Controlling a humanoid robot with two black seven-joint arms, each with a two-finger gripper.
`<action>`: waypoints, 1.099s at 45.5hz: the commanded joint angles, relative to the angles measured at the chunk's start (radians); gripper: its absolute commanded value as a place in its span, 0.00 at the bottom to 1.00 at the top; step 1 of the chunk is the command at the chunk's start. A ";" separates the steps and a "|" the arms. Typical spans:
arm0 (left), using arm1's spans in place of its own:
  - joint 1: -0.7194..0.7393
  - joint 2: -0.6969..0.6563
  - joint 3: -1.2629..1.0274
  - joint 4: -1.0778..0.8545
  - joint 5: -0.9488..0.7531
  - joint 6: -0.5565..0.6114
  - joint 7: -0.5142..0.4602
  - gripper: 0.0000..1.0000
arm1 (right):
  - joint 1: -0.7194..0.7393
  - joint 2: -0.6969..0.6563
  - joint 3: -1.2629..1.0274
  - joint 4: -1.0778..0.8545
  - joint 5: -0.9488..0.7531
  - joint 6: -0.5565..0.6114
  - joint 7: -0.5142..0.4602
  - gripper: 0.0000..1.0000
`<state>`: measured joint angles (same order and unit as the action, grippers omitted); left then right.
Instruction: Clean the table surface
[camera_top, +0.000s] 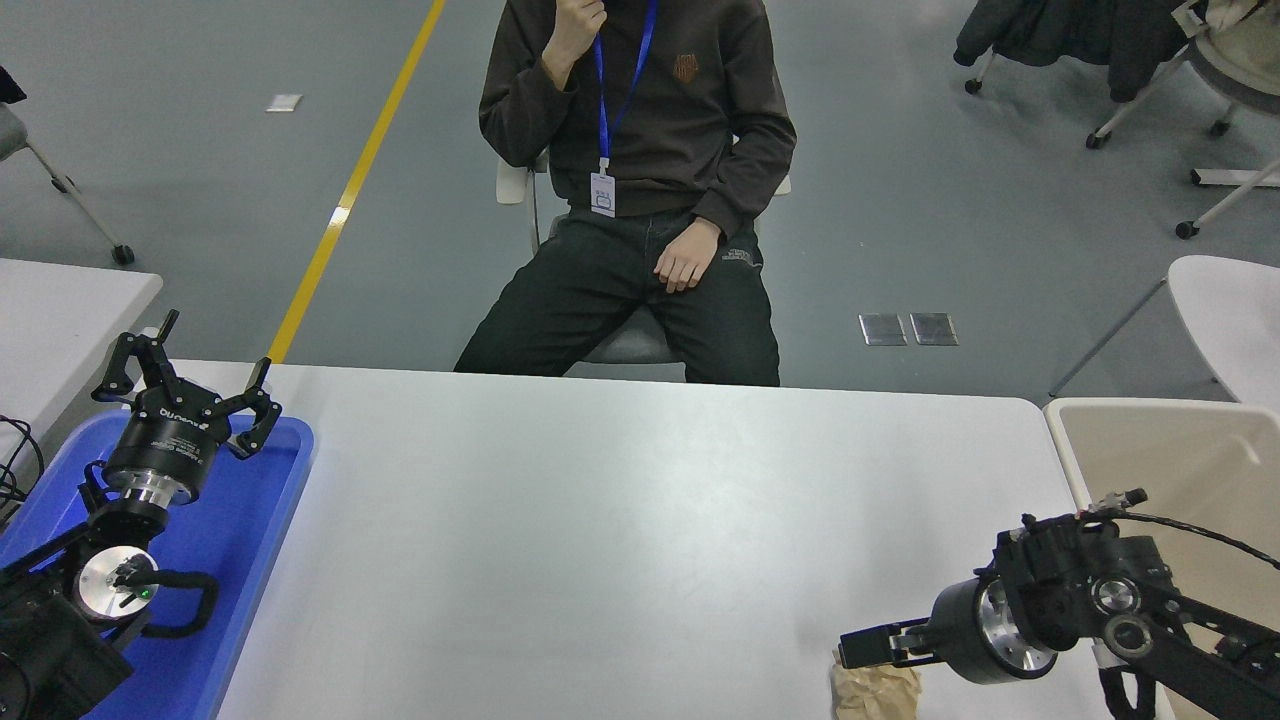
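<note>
While the two arms are sitting at opposite lower corners, the scene is reading like this, largest thing first:

Table surface: the table surface (620, 520) is filling the lower half of the view, running from about 9 o'clock across to 3 o'clock and down to 6 o'clock.

Person: a person (640, 190) is sitting on a chair at 12 o'clock, beyond the far edge, one hand (686, 262) resting on a thigh.

Blue tray: the blue tray (255, 520) is lying at 8 o'clock on the near left corner; the left arm is hanging over it and hiding much of its floor, and the blue floor that is showing is carrying nothing I can make out.

Beige bin: a beige bin (1160, 450) is standing at 4 o'clock, just beside the table's right edge; the inside that is showing is looking bare.

Left gripper: the left gripper (190, 385) is parked at 8 o'clock above the tray's far end, fingers spread wide, gripping nothing.

Right gripper: the right gripper (868, 648) is pointing toward 9 o'clock at 5 o'clock, low over the table; I cannot tell how far its fingers are parted or whether they are gripping.

Crumpled paper: a brown crumpled paper (875, 690) is lying at 5 o'clock on the table's near edge, directly under the right gripper's tip, partly cut off by the frame.
</note>
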<state>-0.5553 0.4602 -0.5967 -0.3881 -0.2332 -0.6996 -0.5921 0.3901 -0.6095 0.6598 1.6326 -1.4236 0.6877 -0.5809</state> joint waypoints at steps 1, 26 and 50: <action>0.000 0.000 0.000 0.000 0.000 0.000 0.000 1.00 | -0.025 0.036 -0.014 -0.019 -0.061 -0.004 -0.001 0.99; 0.000 0.000 0.000 0.000 0.000 0.000 0.000 1.00 | -0.043 0.102 -0.009 -0.086 -0.130 -0.005 0.033 0.99; 0.000 0.000 0.000 0.000 0.000 0.000 0.000 1.00 | -0.068 0.103 -0.012 -0.122 -0.166 -0.007 0.090 0.99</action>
<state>-0.5553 0.4602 -0.5967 -0.3881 -0.2332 -0.6995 -0.5921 0.3348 -0.5092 0.6452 1.5241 -1.5740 0.6827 -0.5052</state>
